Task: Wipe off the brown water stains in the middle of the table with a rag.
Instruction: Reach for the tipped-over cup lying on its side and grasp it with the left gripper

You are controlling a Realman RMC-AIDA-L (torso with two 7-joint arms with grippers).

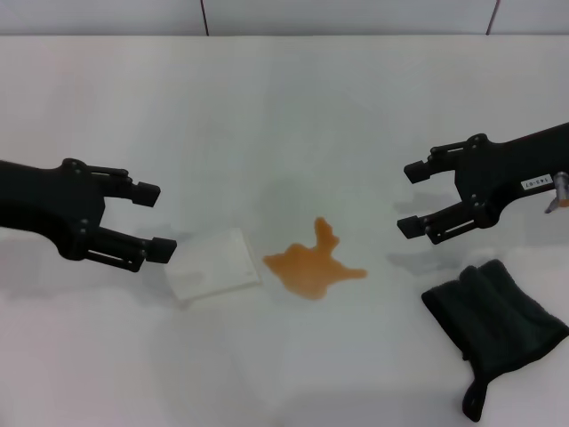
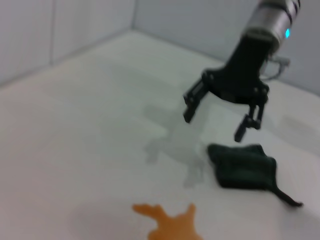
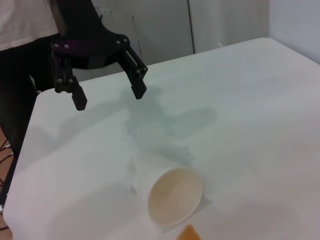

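The orange-brown water stain (image 1: pixel 314 263) lies in the middle of the white table (image 1: pixel 284 116); it also shows in the left wrist view (image 2: pixel 170 224) and at the edge of the right wrist view (image 3: pixel 190 233). The dark charcoal rag (image 1: pixel 493 325) lies bunched on the table at the front right, its tail toward the front edge; it also shows in the left wrist view (image 2: pixel 244 167). My right gripper (image 1: pixel 411 197) is open and empty, above the table behind the rag; it also shows in the left wrist view (image 2: pixel 214 125). My left gripper (image 1: pixel 154 220) is open and empty at the left; it also shows in the right wrist view (image 3: pixel 109 96).
A translucent white plastic cup (image 1: pixel 213 266) lies on its side just left of the stain, close in front of my left gripper; its pale beige inside shows in the right wrist view (image 3: pixel 172 196). A tiled wall (image 1: pixel 347 16) runs behind the table's far edge.
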